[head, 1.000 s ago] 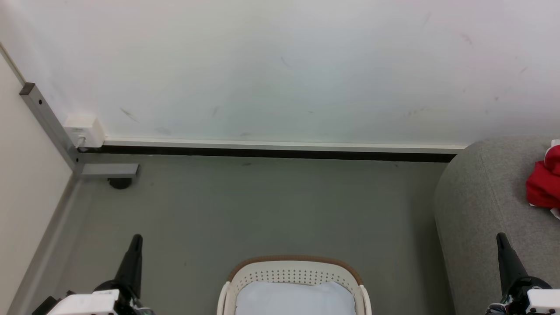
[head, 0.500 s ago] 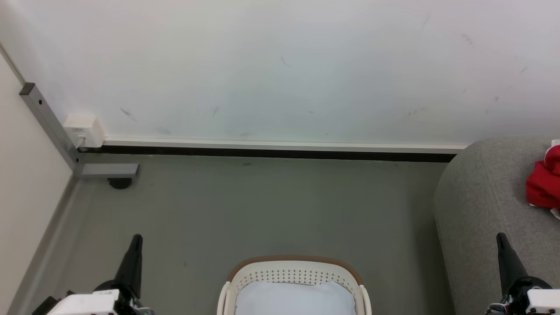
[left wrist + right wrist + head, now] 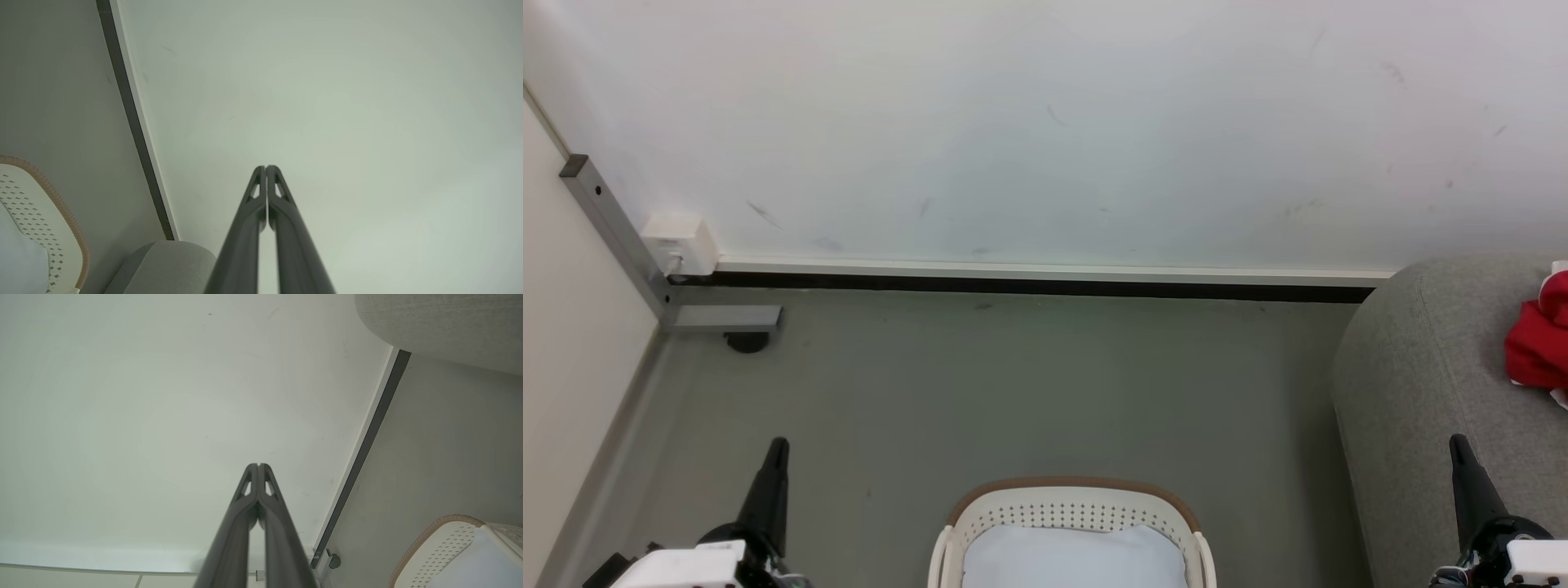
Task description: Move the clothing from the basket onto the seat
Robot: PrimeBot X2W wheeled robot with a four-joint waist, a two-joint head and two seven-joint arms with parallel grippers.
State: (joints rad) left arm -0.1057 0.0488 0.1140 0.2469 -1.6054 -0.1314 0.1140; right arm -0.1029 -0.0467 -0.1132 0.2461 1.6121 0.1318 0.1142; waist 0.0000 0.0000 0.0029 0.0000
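Red clothing (image 3: 1539,347) — atop grey seat (image 3: 1421,384)

The basket (image 3: 1074,510) looks like matt cream plastic, pierced with small holes — its brown rim band (image 3: 57,196) is ribbed, like wound cord. The sofa (image 3: 1421,392) is of coarse grey woven cloth; the clothing (image 3: 1535,347) on it is soft red fabric. The wall (image 3: 1045,122) is matt white, lightly scuffed. The floor (image 3: 1013,392) is smooth, dull grey.
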